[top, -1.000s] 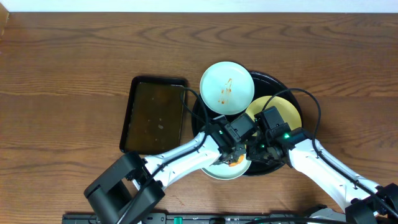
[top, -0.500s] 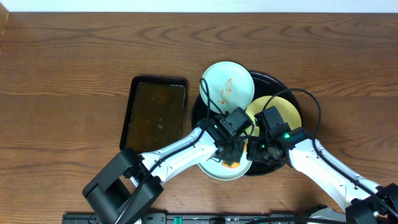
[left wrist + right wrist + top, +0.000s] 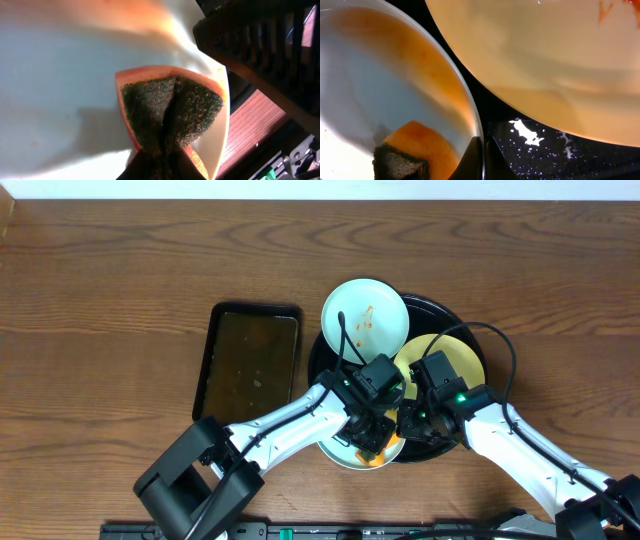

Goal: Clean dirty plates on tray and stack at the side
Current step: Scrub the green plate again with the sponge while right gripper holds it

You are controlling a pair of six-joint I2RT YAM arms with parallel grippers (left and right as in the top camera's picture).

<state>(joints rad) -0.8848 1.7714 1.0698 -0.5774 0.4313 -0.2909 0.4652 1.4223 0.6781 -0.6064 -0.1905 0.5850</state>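
Overhead view. The round black tray [image 3: 455,315] sits right of centre and carries three plates. The upper plate [image 3: 365,320], mint with orange smears, overhangs the tray's upper-left rim. The yellow plate [image 3: 455,360] lies at the right. The lower plate [image 3: 338,452] reaches to or just past the tray's lower rim.

The left gripper [image 3: 368,442] is pinched on an orange sponge [image 3: 373,458] that rests in the lower plate. In the left wrist view, the sponge [image 3: 172,107] shows its green scouring face creased where the gripper [image 3: 157,167] holds it, close to the plate's [image 3: 60,90] right rim.

The right gripper [image 3: 408,425] is closed on the lower plate's right rim. In the right wrist view, that rim runs down between the gripper's [image 3: 482,160] meeting tips. Only a narrow strip of tray [image 3: 535,155] separates the lower plate [image 3: 380,75] from the yellow plate [image 3: 545,65].

The rectangular tray [image 3: 250,365] lies just left of the round one. Bare table [image 3: 100,300] extends across the left, top and right of the frame.
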